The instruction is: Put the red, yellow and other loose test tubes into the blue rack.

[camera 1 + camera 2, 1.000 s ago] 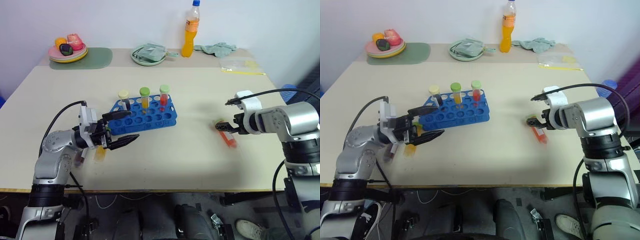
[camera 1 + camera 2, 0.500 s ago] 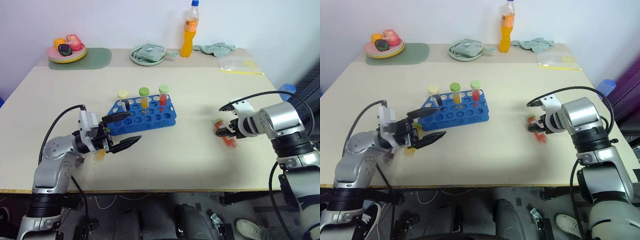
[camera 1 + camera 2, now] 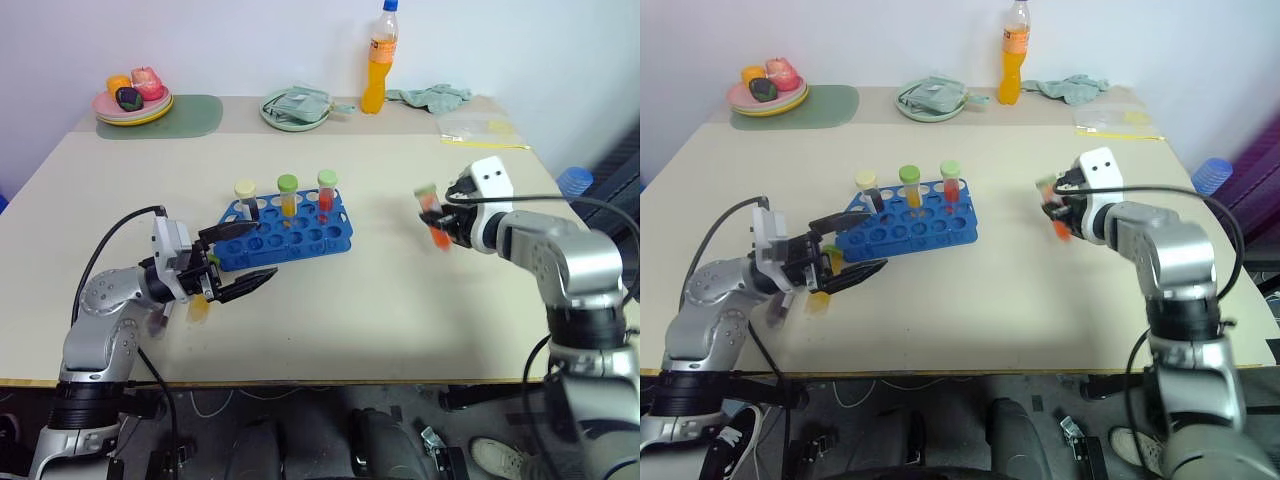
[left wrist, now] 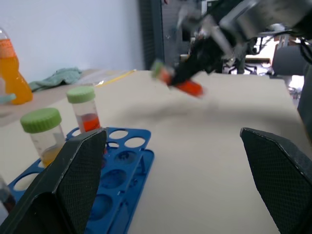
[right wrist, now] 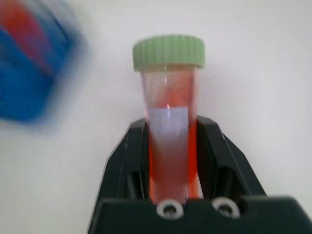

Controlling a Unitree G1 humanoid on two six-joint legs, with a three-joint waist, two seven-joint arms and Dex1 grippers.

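I am in a test room: a big table (image 3: 400, 300) by a plain white wall (image 3: 250, 45), with a blue rack (image 3: 290, 238) of tubes.

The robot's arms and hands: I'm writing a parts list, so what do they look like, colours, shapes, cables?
Both arms are rounded silver-grey metal segments with black joint bands. Each wrist carries a small white boxy module, and a thin black cable loops from it back along the arm. The left hand and right hand each have two black fingers, wedge-shaped with a finely textured surface. I see no lettering.
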